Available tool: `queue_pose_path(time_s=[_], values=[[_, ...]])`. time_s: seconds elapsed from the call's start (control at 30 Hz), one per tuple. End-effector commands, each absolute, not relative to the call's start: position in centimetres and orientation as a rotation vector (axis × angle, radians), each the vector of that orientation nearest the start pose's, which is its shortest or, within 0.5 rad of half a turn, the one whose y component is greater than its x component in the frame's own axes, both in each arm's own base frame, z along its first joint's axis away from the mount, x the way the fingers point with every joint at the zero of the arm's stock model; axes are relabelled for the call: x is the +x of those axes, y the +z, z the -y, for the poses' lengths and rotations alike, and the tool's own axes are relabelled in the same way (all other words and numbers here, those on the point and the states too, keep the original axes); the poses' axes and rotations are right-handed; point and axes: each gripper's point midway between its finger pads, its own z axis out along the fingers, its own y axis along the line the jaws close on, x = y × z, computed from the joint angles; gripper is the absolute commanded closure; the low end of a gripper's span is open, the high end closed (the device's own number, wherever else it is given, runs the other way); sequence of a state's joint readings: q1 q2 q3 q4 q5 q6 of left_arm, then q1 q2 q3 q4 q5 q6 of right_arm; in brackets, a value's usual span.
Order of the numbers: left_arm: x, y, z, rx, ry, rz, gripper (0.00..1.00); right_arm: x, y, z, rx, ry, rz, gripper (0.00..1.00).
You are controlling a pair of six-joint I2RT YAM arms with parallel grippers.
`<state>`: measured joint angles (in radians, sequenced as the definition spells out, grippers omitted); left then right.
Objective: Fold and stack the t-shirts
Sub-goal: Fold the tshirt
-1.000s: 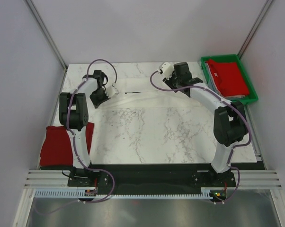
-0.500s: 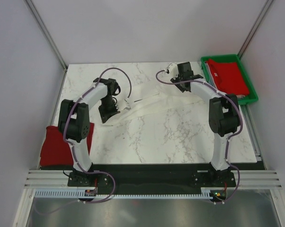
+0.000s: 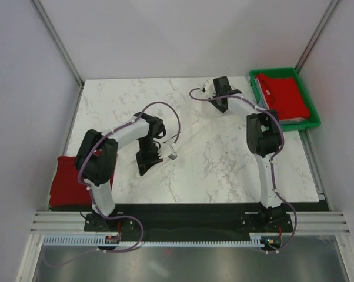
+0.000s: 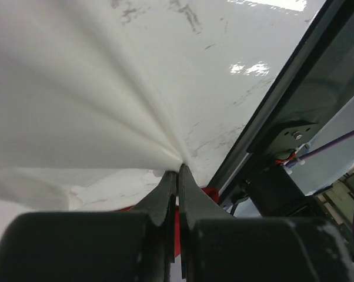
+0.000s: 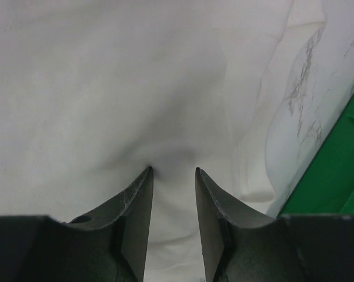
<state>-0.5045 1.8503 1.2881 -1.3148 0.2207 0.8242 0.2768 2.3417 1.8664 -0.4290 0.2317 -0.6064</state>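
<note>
the white t-shirt (image 4: pixel 77 111) lies stretched over the tabletop (image 3: pixel 236 176), beside the green tray (image 3: pixel 274 70). the left tool (image 4: pixel 178 171), well away from the tray, is clenched on a pinch of that cloth. the right tool (image 5: pixel 173 170), just beside the tray, is released, jaws apart, tips pressing the shirt. a red t-shirt (image 3: pixel 283 97) lies in the tray.
</note>
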Motion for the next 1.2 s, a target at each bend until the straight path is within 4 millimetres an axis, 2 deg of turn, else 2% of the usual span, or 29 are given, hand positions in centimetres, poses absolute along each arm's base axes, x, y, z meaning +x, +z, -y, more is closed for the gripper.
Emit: queue_pose_path(time_s=[0.0, 0.07, 0.1, 0.13, 0.2, 0.23, 0.27, 0.33, 0.37, 0.4, 0.47, 0.5, 0.53, 0.57, 0.63, 0.67, 0.73, 0.77, 0.8, 0.87, 0.9, 0.93, 1.07, 1.13, 1.17], values=[[16.0, 7.2, 12.7, 2.028, -0.583, -2.774, 0.97, 58.3, 2.7, -9.5, -0.986, -0.446, -2.295, 0.57], [15.4, 7.0, 13.3, 2.063, -0.601, -2.757, 0.96, 59.0, 2.5, -9.7, -0.992, -0.441, -2.293, 0.57], [15.1, 6.9, 13.6, 2.070, -0.611, -2.755, 0.94, 59.2, 1.5, -10.0, -1.005, -0.429, -2.299, 0.57], [14.8, 7.0, 14.0, 2.070, -0.642, -2.750, 0.86, 60.3, 2.5, -10.6, -0.993, -0.426, -2.267, 0.57], [14.3, 7.1, 14.7, 2.084, -0.669, -2.736, 0.80, 61.4, 2.6, -11.4, -0.988, -0.425, -2.242, 0.57], [14.0, 7.4, 15.2, 2.088, -0.692, -2.723, 0.73, 61.7, 2.8, -11.7, -0.987, -0.424, -2.233, 0.57], [13.8, 7.9, 15.4, 2.092, -0.704, -2.721, 0.62, 62.0, 3.0, -11.7, -0.968, -0.423, -2.229, 0.57], [14.7, 9.2, 16.4, 2.081, -0.713, -2.677, 0.59, 62.5, 4.4, -12.1, -0.927, -0.422, -2.207, 0.56], [15.2, 9.8, 16.7, 2.076, -0.702, -2.657, 0.60, 62.7, 5.2, -12.0, -0.908, -0.428, -2.196, 0.55], [16.3, 10.8, 17.4, 2.060, -0.674, -2.620, 0.59, 62.8, 7.1, -11.8, -0.870, -0.429, -2.179, 0.55], [18.0, 11.2, 17.7, 2.051, -0.589, -2.582, 0.59, 62.8, 9.4, -11.5, -0.823, -0.435, -2.153, 0.54], [19.4, 10.9, 18.3, 2.014, -0.535, -2.566, 0.59, 62.6, 12.0, -11.0, -0.774, -0.434, -2.129, 0.54], [20.4, 10.5, 18.0, 2.012, -0.454, -2.567, 0.60, 62.5, 13.2, -10.8, -0.755, -0.435, -2.115, 0.53], [21.0, 9.9, 18.0, 2.004, -0.422, -2.572, 0.60, 62.2, 16.0, -10.3, -0.719, -0.434, -2.079, 0.53], [22.4, 8.0, 18.0, 1.977, -0.372, -2.603, 0.63, 61.4, 17.1, -9.9, -0.708, -0.421, -2.078, 0.53], [22.6, 7.3, 18.0, 1.974, -0.365, -2.618, 0.65, 60.9, 19.0, -9.6, -0.694, -0.410, -2.054, 0.53], [23.2, 5.6, 17.8, 1.959, -0.336, -2.637, 0.71, 59.7, 18.4, -9.1, -0.679, -0.379, -2.087, 0.53], [23.4, 5.1, 17.8, 1.952, -0.327, -2.638, 0.72, 59.1, 19.5, -8.6, -0.659, -0.361, -2.080, 0.53], [23.3, 4.5, 17.5, 1.946, -0.321, -2.656, 0.74, 58.2, 18.0, -8.5, -0.667, -0.327, -2.117, 0.53], [23.7, 3.6, 17.4, 1.916, -0.317, -2.658, 0.75, 57.3, 17.2, -7.7, -0.634, -0.284, -2.158, 0.53], [23.6, 3.3, 17.3, 1.914, -0.315, -2.664, 0.75, 56.7, 15.8, -7.7, -0.645, -0.249, -2.191, 0.53], [23.7, 2.8, 17.2, 1.908, -0.313, -2.673, 0.75, 56.3, 15.3, -7.7, -0.633, -0.229, -2.212, 0.53], [22.1, 1.2, 16.2, 1.907, -0.322, -2.740, 0.75, 55.7, 12.3, -7.5, -0.642, -0.185, -2.279, 0.54], [21.7, 0.7, 16.1, 1.904, -0.333, -2.756, 0.75, 55.8, 11.7, -7.6, -0.649, -0.181, -2.288, 0.54], [21.3, 0.3, 15.9, 1.903, -0.339, -2.771, 0.75, 55.9, 10.6, -7.5, -0.654, -0.179, -2.307, 0.54]])
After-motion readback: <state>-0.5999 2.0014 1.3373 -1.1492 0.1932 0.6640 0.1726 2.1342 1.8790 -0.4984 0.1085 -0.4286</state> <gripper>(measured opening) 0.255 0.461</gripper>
